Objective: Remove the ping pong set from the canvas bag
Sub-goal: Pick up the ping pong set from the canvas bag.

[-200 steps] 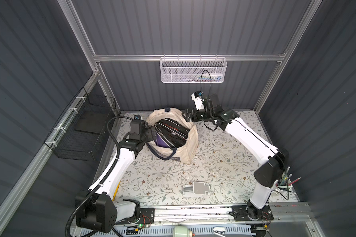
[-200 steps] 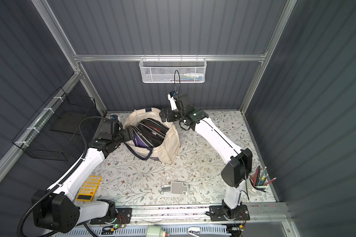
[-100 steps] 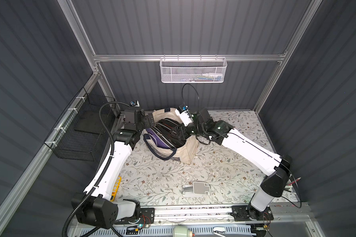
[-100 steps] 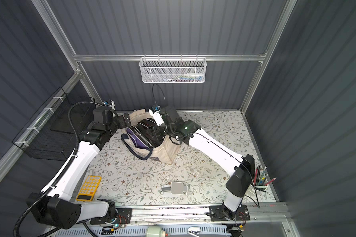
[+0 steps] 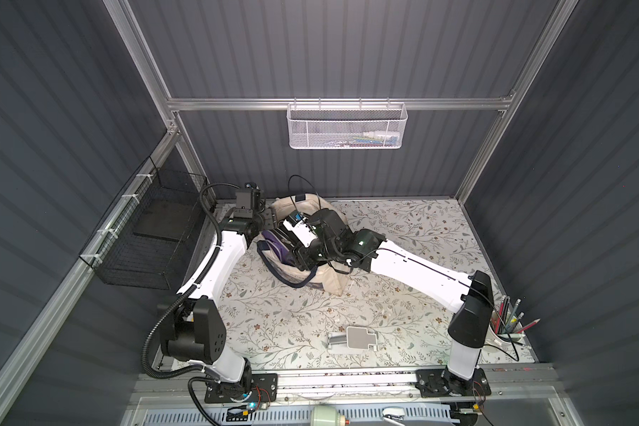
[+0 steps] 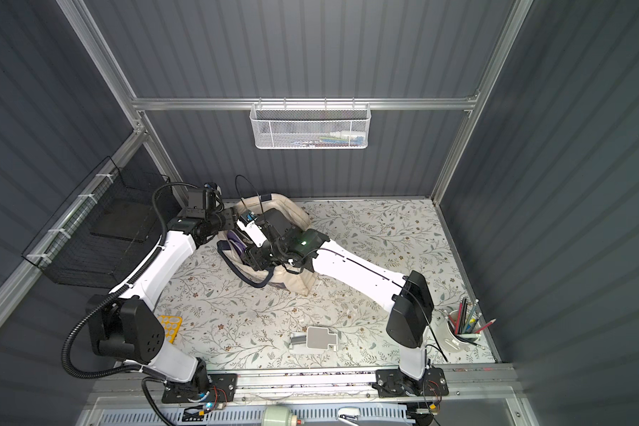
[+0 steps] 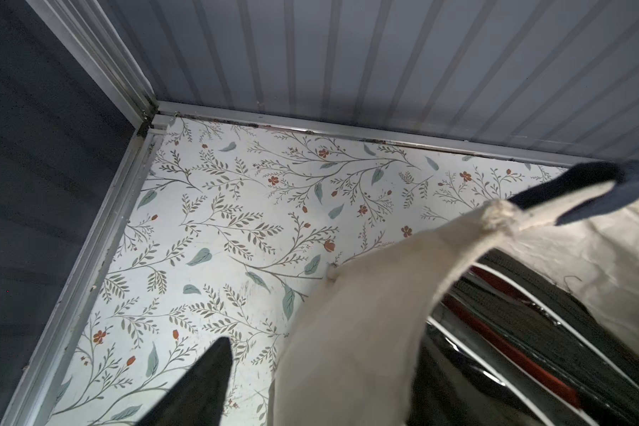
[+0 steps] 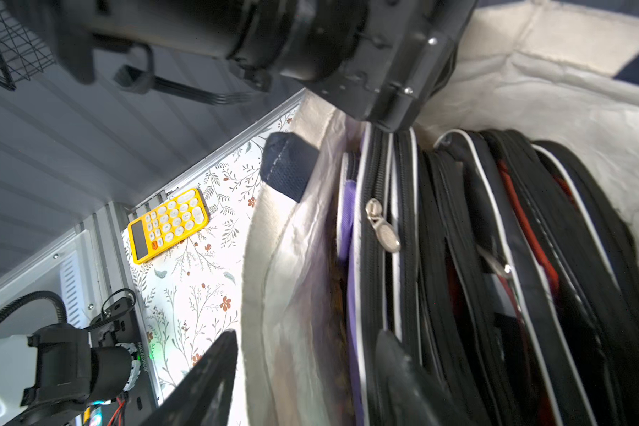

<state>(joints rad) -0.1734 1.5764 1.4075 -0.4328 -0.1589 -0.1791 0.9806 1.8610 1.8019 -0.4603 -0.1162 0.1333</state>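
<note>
The cream canvas bag (image 5: pixel 327 284) (image 6: pixel 296 286) stands open at the back left of the floral table, with a navy handle (image 5: pixel 273 267) drooping over its front. Inside stands the ping pong set (image 8: pixel 458 258) (image 5: pixel 277 239): black zipped cases with white piping, red trim and a purple edge. My left gripper (image 7: pixel 318 369) (image 5: pixel 270 217) is open astride the bag's rear-left rim (image 7: pixel 347 332); one finger (image 7: pixel 207 383) is outside and clear of the cloth, the other hidden. My right gripper (image 8: pixel 307 339) (image 5: pixel 299 258) is open astride the front wall (image 8: pixel 285 295), one finger (image 8: pixel 395 369) inside against a case.
A yellow calculator (image 8: pixel 168 225) (image 6: pixel 170 326) lies at the table's left edge by my left arm. A grey-white bracket (image 5: pixel 355 337) sits near the front. A pencil cup (image 5: pixel 506 324) stands front right. A black wire basket (image 5: pixel 152 236) hangs on the left wall, a white mesh basket (image 5: pixel 345 127) on the back wall.
My right arm swung from behind the bag across its mouth to the front wall. My left arm moved back to the rear-left rim. Both jaws have narrowed.
</note>
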